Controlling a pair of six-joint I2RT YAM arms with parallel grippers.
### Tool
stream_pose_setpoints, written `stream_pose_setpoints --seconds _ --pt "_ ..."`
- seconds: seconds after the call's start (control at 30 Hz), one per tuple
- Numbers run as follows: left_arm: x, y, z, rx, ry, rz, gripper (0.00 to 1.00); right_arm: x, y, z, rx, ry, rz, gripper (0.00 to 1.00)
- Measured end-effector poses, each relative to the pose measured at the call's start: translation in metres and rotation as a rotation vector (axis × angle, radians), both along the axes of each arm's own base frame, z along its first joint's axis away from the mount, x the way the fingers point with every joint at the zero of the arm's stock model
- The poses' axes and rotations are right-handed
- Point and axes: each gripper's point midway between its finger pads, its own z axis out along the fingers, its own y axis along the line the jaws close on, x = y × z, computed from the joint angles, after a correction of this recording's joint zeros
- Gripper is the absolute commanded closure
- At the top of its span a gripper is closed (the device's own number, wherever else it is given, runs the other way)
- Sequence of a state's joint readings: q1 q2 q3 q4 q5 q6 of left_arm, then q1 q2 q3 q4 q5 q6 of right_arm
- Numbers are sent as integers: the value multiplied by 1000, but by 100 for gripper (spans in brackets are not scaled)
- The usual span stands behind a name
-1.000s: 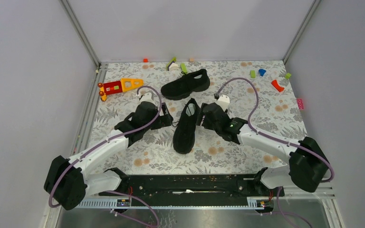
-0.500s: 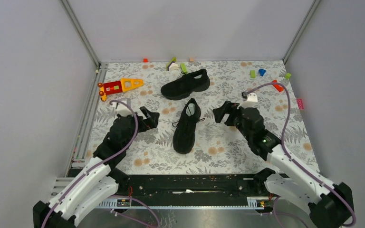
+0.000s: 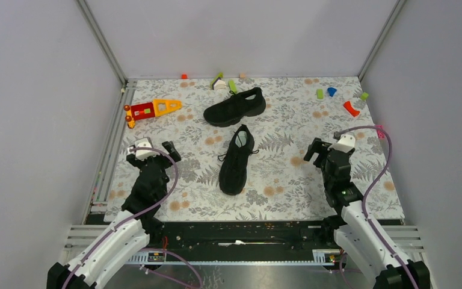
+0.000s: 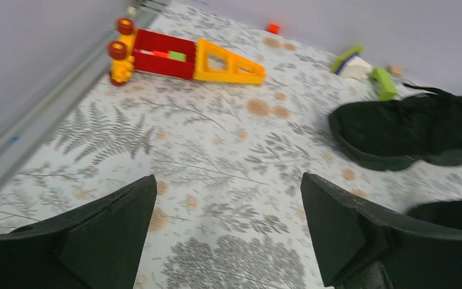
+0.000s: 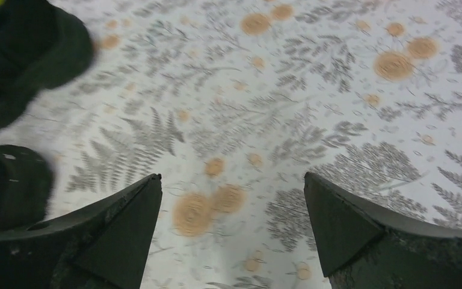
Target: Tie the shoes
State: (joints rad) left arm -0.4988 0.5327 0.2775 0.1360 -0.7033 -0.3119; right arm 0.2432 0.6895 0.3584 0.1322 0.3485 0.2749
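Note:
Two black shoes lie on the floral mat. The near shoe lies lengthwise at the centre, with thin laces trailing loose at both sides. The far shoe lies crosswise behind it. My left gripper is open and empty, well left of the near shoe. My right gripper is open and empty, well to its right. The left wrist view shows the far shoe and an edge of the near shoe beyond my open gripper. The right wrist view shows both shoes at the left, far and near, past my open gripper.
A red and yellow toy lies at the back left, also in the left wrist view. Small coloured blocks lie along the back wall and at the back right. Grey walls close in three sides.
Both arms have pulled back from the near shoe, outward. Both grippers now hang open over bare mat. The shoes have not moved.

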Motion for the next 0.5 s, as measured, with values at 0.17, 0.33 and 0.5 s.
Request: stream_pose_setpoints --seconds 0.17,0.33,0.5 --pt "5 27 -17 100 -26 101 1 -1 -25 -38 -89 69 -51 5" --pt "16 46 -55 179 55 138 1 19 -32 -48 -163 62 -43 5" --pt "29 48 -74 202 101 95 1 30 -25 -81 -215 94 38 6"
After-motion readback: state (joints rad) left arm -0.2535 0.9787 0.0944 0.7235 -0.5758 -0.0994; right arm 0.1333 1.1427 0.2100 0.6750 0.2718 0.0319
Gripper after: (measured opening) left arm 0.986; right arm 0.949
